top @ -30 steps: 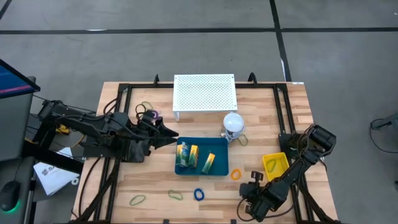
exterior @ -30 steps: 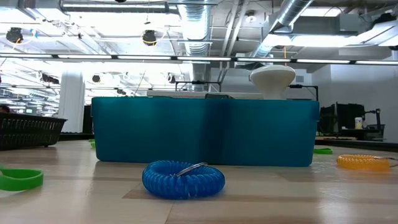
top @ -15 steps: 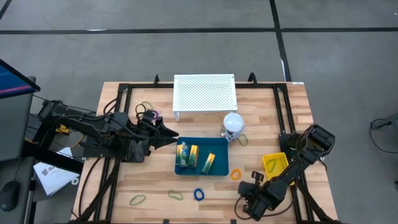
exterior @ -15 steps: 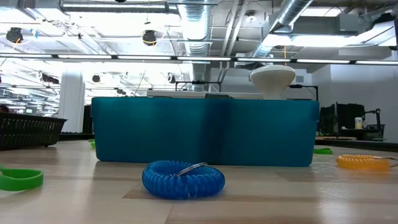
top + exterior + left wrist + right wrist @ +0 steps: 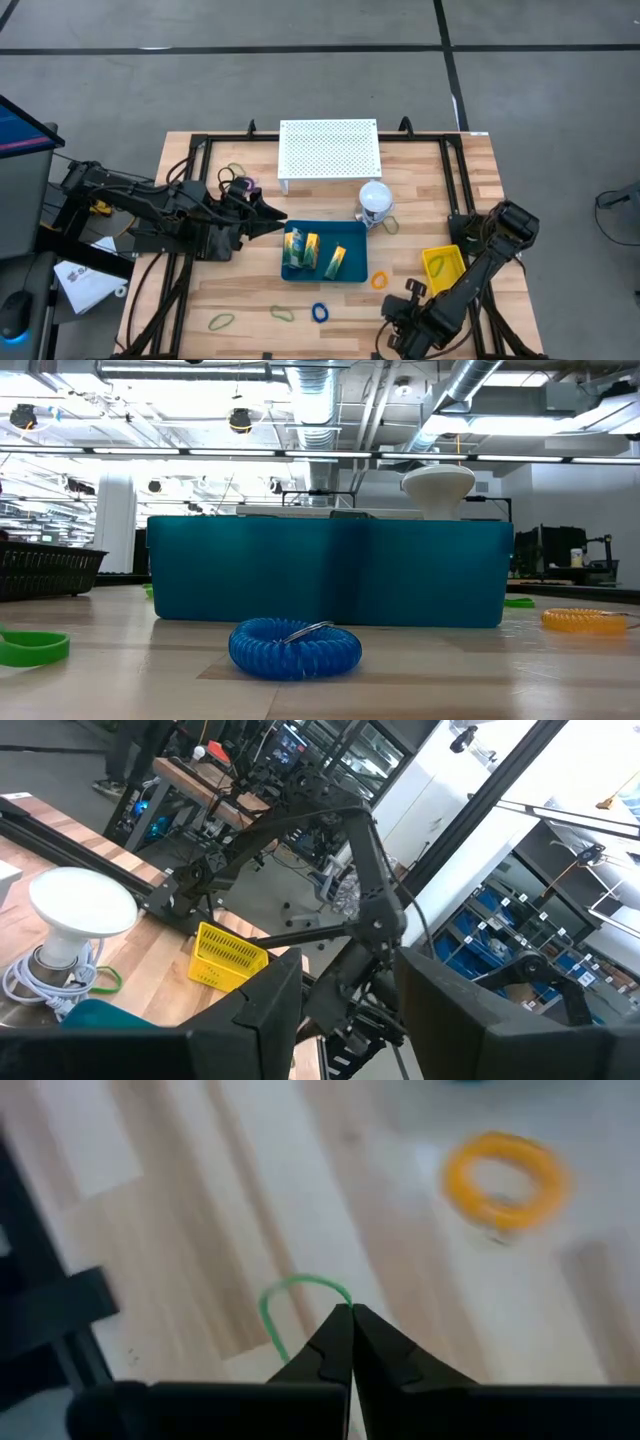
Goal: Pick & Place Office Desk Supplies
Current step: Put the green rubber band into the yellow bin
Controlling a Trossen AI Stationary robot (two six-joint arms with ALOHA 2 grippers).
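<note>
Near the front right corner of the tabletop [image 5: 470,200], the right end effector [image 5: 351,1316] is clenched tight.
A thin green loop [image 5: 290,1302] touches its tips, seemingly pinched, curving off to one side; the left end effector [image 5: 275,217] waits farther away.

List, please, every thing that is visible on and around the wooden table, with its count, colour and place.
Wooden table: one, light brown, under everything.
White perforated board: one, white, at the back.
White ball-shaped object: one, white, in front of the board.
Blue plastic tray: one, teal, in the middle.
Small packets: about three, green and yellow, in the tray.
Yellow basket: one, on the right side.
Coiled loops: two, orange and blue, in front of the tray.
Thin green loops: two, front left.
Left gripper: open, left of the tray.
Right gripper: shut on another green loop, front right.
</note>
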